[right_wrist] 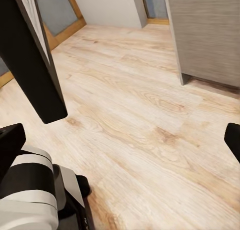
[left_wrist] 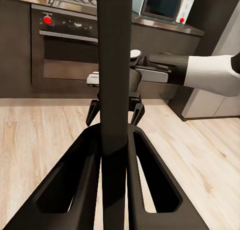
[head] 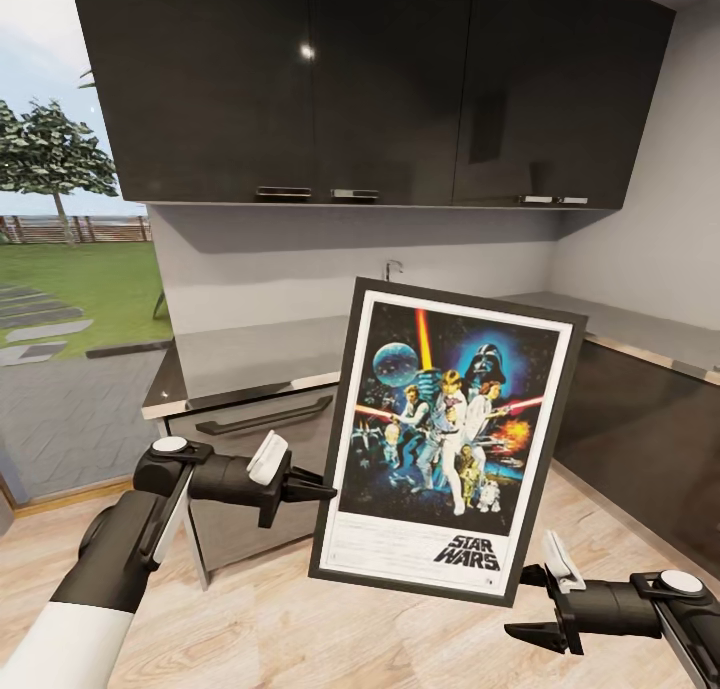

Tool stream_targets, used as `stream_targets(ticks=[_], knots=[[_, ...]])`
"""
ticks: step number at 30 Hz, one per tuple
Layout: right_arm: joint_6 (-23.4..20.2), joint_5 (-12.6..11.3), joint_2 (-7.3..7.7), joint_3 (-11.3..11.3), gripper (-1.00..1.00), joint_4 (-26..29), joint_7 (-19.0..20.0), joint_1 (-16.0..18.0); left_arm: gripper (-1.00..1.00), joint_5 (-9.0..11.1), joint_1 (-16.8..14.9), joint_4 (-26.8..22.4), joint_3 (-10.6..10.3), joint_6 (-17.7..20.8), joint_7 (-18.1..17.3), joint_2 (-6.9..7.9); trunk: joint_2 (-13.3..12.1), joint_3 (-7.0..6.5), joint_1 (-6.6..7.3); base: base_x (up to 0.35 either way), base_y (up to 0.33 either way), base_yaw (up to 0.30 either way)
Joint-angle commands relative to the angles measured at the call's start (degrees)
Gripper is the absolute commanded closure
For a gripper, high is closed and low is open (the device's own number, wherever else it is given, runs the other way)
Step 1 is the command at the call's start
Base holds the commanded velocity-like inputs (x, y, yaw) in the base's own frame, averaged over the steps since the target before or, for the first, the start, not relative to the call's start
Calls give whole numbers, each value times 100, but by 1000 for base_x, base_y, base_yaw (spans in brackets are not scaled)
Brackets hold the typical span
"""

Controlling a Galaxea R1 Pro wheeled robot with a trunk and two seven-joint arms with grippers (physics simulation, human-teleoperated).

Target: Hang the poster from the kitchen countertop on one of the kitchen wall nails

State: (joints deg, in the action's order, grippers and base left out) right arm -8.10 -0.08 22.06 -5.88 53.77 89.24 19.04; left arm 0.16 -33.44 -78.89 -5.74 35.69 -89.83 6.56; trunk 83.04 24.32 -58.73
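Observation:
The framed Star Wars poster [head: 448, 439] hangs upright in the air in front of the kitchen countertop [head: 250, 354], tilted slightly to the right. My left gripper [head: 322, 489] is shut on the poster's left edge. In the left wrist view the poster [left_wrist: 114, 64] runs edge-on between the two fingers [left_wrist: 75, 185]. My right gripper [head: 528, 604] stands open just below the poster's lower right corner, not touching it. In the right wrist view that dark corner [right_wrist: 30, 64] hangs ahead of the wide-apart fingers [right_wrist: 10, 140].
Dark upper cabinets [head: 380, 89] hang above the grey backsplash, and a chrome tap [head: 392, 267] rises behind the poster. A window with a garden view [head: 70, 269] is on the left. An oven [left_wrist: 60, 44] and a microwave [left_wrist: 167, 4] stand across the wooden floor [right_wrist: 150, 115].

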Motion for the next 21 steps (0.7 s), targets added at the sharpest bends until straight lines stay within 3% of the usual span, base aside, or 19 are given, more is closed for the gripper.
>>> stream_targets(ticks=[1, 21], knots=[[-60, -1, 0, -3, -100, 2, 23, 3, 100, 1, -5, -2, -12, 42, -17, 4, 4, 7, 0, 0, 0, 0], [-60, -1, 0, -8, -100, 3, 23, 3, 100, -16, -5, -5, -11, 43, -8, -159, 4, 7, 0, 0, 0, 0]])
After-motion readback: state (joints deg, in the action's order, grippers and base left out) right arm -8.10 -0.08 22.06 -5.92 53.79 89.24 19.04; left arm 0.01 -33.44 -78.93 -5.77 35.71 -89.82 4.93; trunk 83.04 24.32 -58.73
